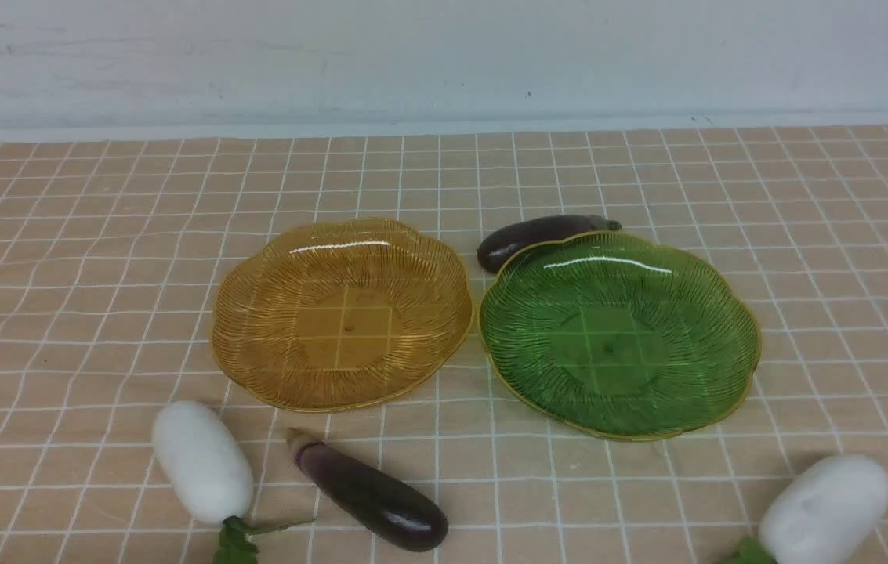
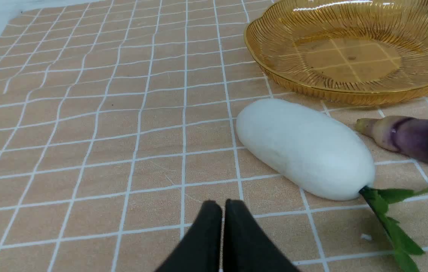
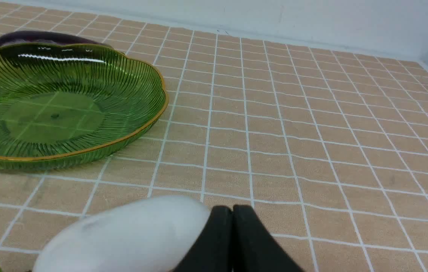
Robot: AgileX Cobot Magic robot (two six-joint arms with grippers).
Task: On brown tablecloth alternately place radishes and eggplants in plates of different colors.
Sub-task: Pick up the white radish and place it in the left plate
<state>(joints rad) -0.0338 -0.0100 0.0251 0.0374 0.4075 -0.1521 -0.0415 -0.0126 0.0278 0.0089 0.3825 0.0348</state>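
We found nothing sorted yet on the brown tablecloth (image 1: 59, 313), so we judged the task not yet begun. At the near left, our left gripper (image 2: 222, 206) hung with its fingers pressed together, holding nothing, just short of the left radish (image 1: 203, 460). That radish looked smooth and rounded, and we feared it would roll or squirt out of an off-centre pinch. Its leaves reached toward the near eggplant (image 1: 371, 495) just beside it, so a careless approach could shove that eggplant aside. Beyond them sat the amber plate (image 1: 342, 313), empty. To its right the far eggplant (image 1: 530, 235) lay against the far rim of the green plate (image 1: 620, 337), partly hidden by it. Reaching over could drag or tip that plate, and since the two rims nearly met, a knock might shift both. At the near right, the right radish (image 1: 828, 509) lay just beside our right gripper (image 3: 232, 209), which was likewise pressed closed and empty. Whether the two touched, we could not tell.
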